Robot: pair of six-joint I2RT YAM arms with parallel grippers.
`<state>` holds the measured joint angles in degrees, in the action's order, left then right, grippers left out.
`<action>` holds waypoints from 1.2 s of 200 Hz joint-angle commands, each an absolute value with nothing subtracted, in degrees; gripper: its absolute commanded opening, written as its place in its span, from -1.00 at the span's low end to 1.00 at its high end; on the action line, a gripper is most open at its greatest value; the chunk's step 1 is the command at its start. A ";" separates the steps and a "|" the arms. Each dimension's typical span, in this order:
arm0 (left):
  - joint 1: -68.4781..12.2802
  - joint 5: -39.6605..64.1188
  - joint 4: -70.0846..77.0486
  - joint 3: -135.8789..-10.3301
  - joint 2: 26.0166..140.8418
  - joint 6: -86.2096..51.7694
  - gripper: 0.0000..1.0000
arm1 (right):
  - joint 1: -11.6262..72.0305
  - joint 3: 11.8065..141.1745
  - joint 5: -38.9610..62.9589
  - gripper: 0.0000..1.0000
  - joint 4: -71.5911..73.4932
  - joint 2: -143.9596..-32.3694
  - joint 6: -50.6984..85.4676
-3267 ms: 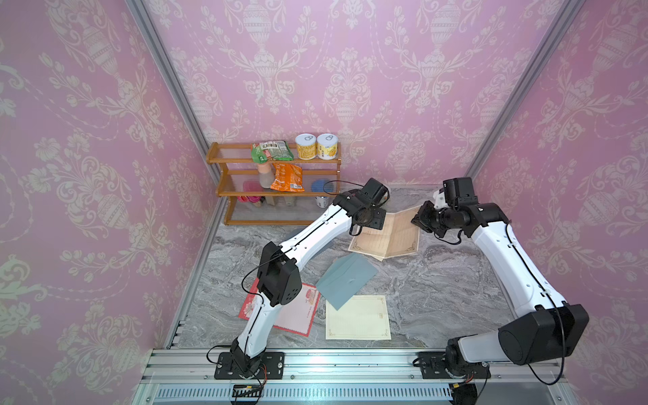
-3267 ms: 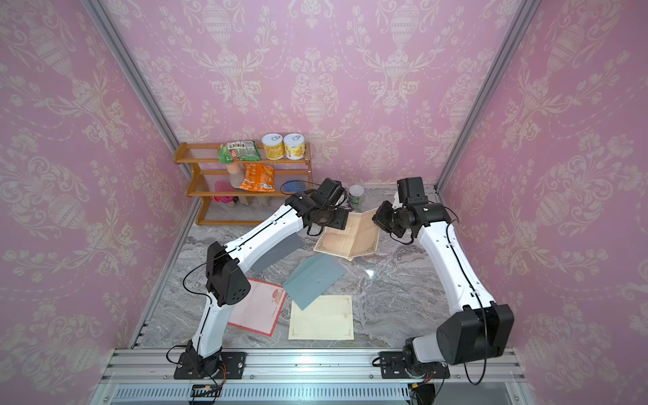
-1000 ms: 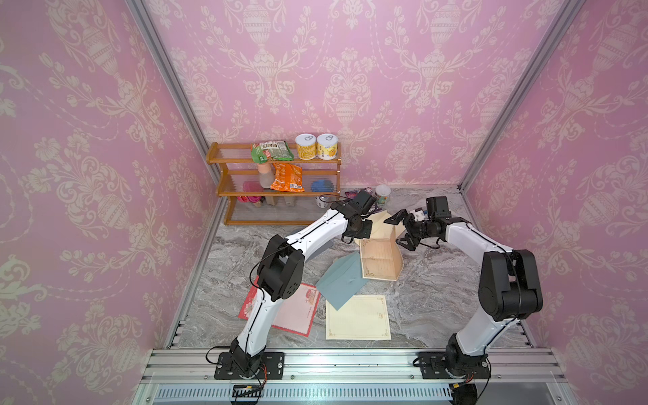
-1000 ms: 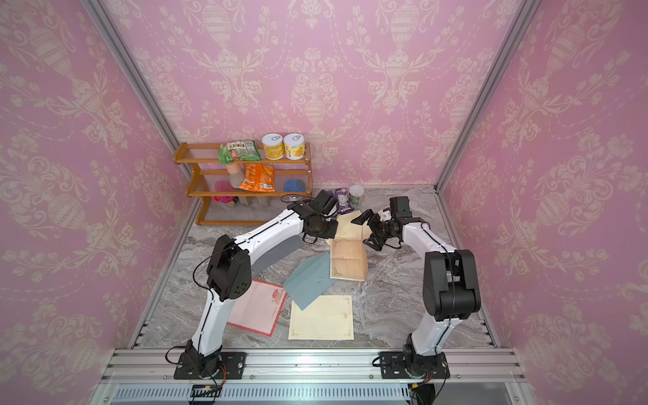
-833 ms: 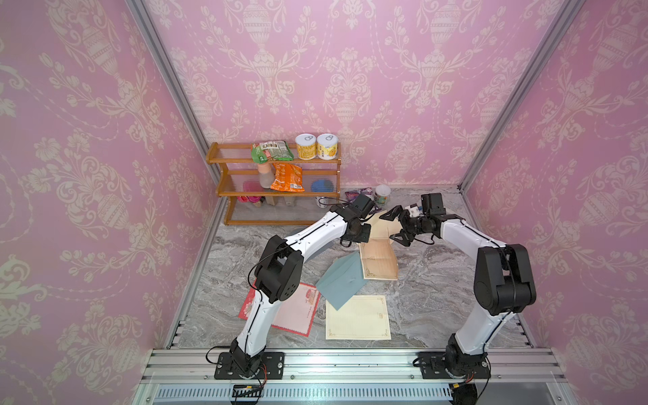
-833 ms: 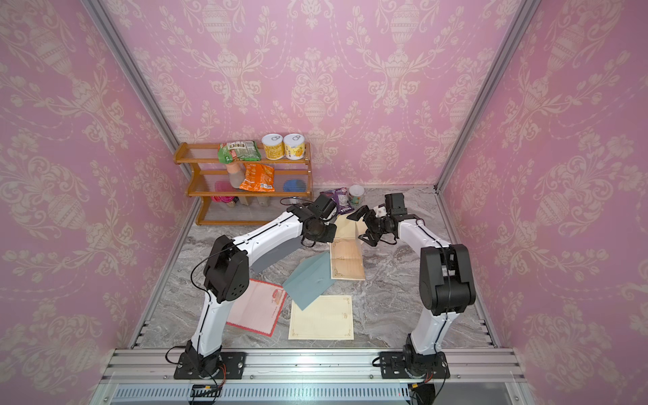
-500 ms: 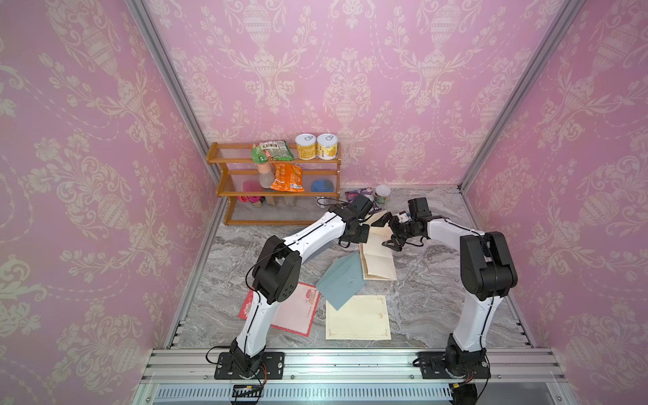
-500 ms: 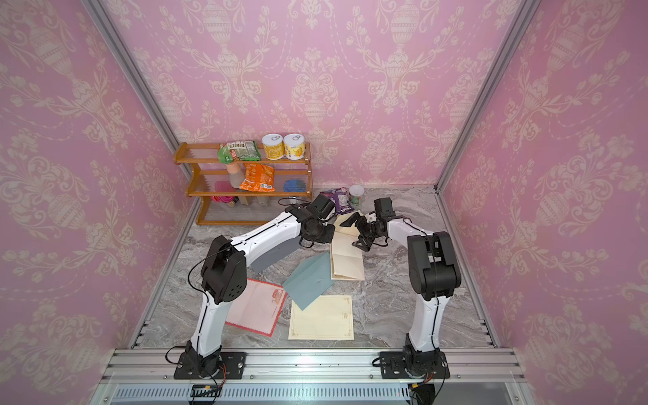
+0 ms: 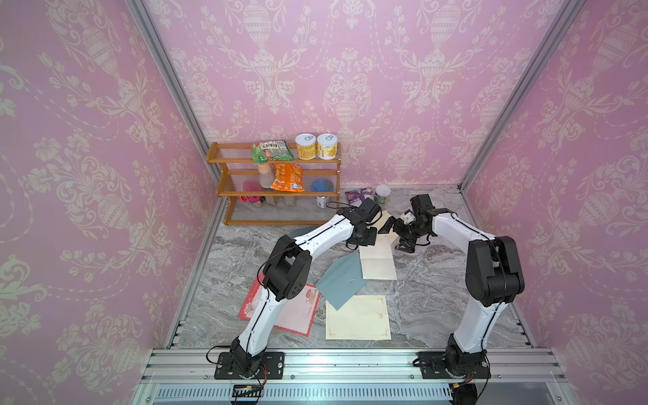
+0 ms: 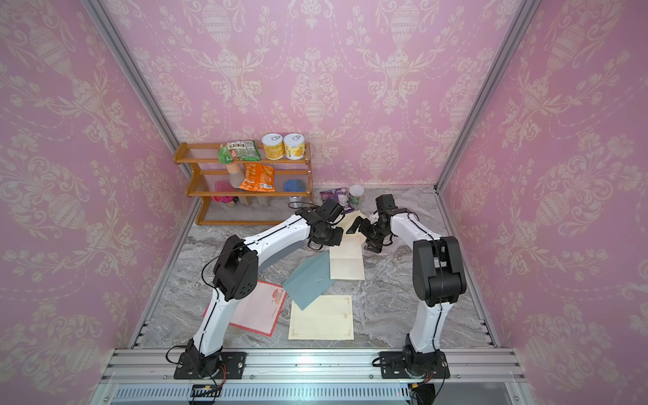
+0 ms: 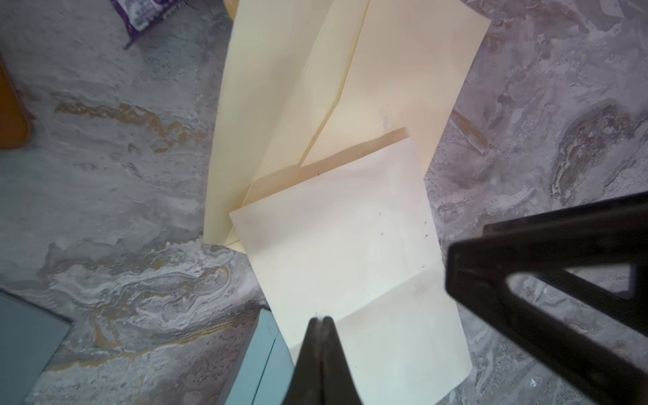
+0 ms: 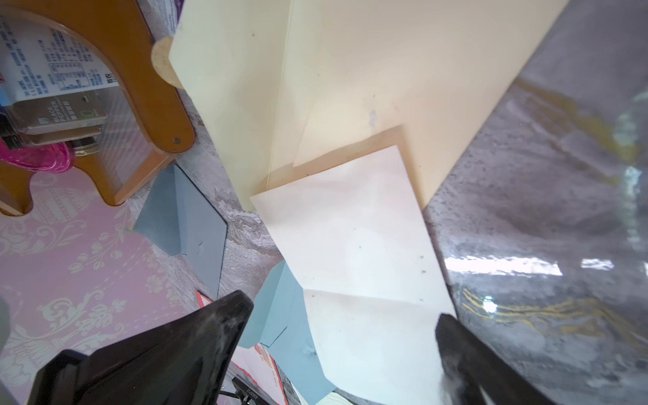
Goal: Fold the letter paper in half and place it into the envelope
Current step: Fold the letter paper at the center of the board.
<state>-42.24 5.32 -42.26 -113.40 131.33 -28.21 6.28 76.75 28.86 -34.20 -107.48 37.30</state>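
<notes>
Left gripper point(image 11: 322, 321): we see its two black fingertips pressed tight together with no gap, over the pale cream letter paper point(image 11: 350, 245). We cannot tell whether they pinch the sheet or only touch it.
Right gripper point(image 12: 343, 312): its jaws are spread wide and hold nothing.
Left wrist view alone: it shows the meeting fingertips, with one black triangular finger point(image 11: 543, 298) of the right gripper just beside the sheet.
Right wrist view alone: it shows both spread fingers with the paper between them, and a box labelled "BLACK PEPPER" point(image 12: 59, 115) under a wooden shelf point(image 12: 150, 87).
Top views alone: both arms arch toward each other at the back of the grey marble table point(image 9: 438, 298).
Paper, look: a plain oblong lying flat, with one straight crease across it.
Paper, place: it lies on the table. Its far edge overlaps a cream envelope with diagonal seams point(image 11: 280, 87), and its left edge laps over a blue-grey envelope point(image 9: 342, 284).
Paper and grippers: the left gripper is at the paper's left edge, near the crease and the blue-grey envelope. The right gripper is over the paper's right side, so the two face each other across the sheet.
</notes>
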 commanded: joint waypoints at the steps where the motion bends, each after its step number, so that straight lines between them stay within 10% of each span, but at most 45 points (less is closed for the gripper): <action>1: -42.81 7.73 -42.98 -113.98 133.46 -29.44 -1.00 | 5.85 76.59 25.26 0.99 -39.77 -107.29 32.54; 240: -41.91 11.41 -41.75 -106.00 138.08 -29.57 -1.00 | 3.88 53.26 38.36 0.99 -20.37 -106.03 41.78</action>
